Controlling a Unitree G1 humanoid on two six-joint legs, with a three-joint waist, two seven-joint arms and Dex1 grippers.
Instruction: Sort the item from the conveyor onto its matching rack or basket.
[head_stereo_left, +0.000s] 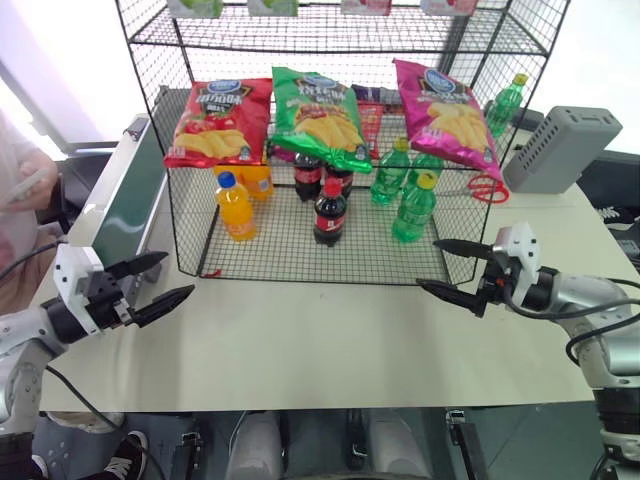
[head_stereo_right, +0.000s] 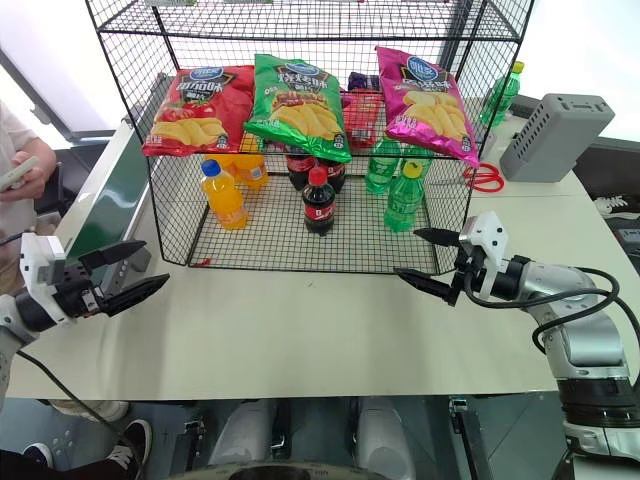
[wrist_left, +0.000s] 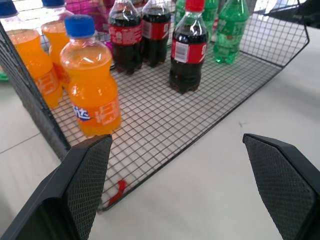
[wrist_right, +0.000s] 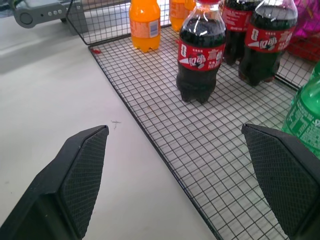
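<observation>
Pink crisp bag lies on rack mid tier, far right, beside green bag. L gripper & R gripper both wide open, empty, near side over table.

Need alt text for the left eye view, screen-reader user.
Black wire rack on a white table: red, green and magenta-pink crisp bag on its shelf, orange, cola and green bottles below. Both grippers, left and right, hover open before it, empty.
</observation>
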